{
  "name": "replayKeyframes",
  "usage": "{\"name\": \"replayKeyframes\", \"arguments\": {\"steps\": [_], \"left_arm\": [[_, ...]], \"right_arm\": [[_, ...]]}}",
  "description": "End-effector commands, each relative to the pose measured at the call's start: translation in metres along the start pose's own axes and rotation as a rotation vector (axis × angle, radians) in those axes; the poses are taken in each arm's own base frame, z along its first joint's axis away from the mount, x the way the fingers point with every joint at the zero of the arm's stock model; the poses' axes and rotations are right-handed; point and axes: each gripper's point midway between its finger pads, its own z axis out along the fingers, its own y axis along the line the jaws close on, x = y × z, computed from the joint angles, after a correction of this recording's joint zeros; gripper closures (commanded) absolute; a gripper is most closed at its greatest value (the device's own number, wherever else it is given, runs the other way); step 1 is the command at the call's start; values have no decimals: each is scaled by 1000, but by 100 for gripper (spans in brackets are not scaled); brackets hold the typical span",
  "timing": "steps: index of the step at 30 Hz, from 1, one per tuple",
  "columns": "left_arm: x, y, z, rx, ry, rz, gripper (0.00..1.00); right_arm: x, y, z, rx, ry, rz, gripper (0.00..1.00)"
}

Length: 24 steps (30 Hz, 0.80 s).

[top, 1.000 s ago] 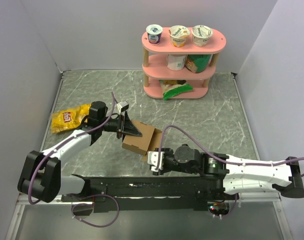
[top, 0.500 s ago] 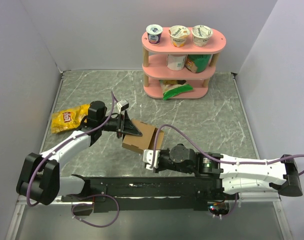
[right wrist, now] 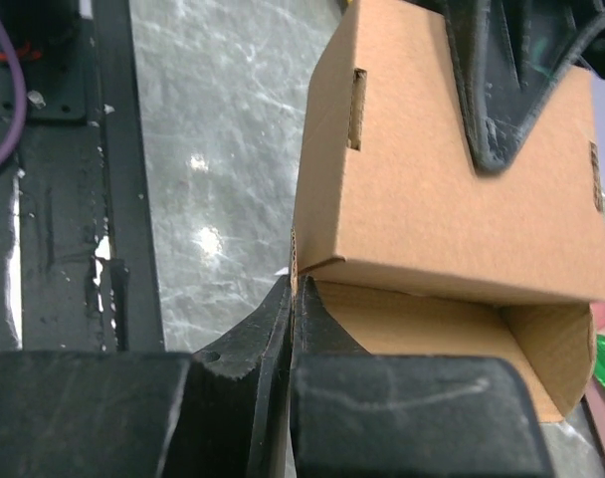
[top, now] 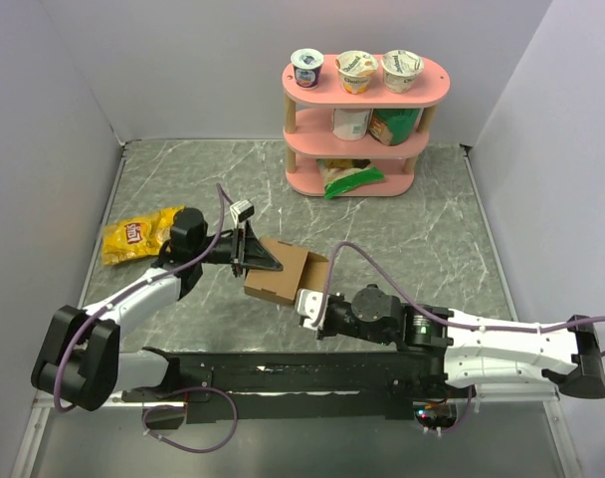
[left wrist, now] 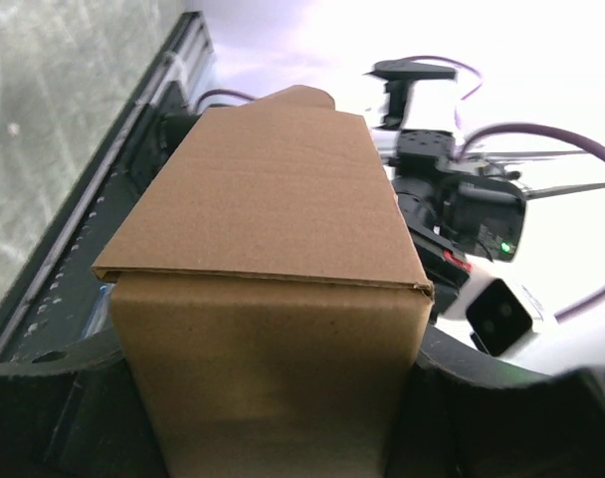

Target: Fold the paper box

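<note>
At table (top: 422, 229) centre, paper box (top: 283, 274) clasped across its width by left fingers (top: 258, 259); right fingers (right wrist: 248, 344) pinch its flap (right wrist: 382, 304) at 5 o'clock. Fold is best made slowly, the left grasp resisting twist.

My left arm (top: 133, 294) and right arm (top: 502, 344) wear white shells between chunky black joints, each trailed by a looping purple cable (top: 334, 261). My left gripper (top: 259, 259) and right gripper (top: 303, 297) are matte black, with fingers (right wrist: 251, 351) notched along the inner edge. A white camera block (top: 241, 210) tops my wrist, and a green light (left wrist: 503, 246) glows on the right one.
</note>
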Motion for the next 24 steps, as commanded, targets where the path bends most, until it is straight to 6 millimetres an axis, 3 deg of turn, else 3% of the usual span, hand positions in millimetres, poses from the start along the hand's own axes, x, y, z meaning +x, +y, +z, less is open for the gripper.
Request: {"name": "replayKeyframes", "arguments": {"steps": [1,24], "left_arm": [[18,-29,-5,116,47,52,54],[26,-37,-6,155,55,111,54]], "right_arm": [[-18,-28,-13,102,-96,43,100],[-30,-52,-40,197,-247,127,100]]}}
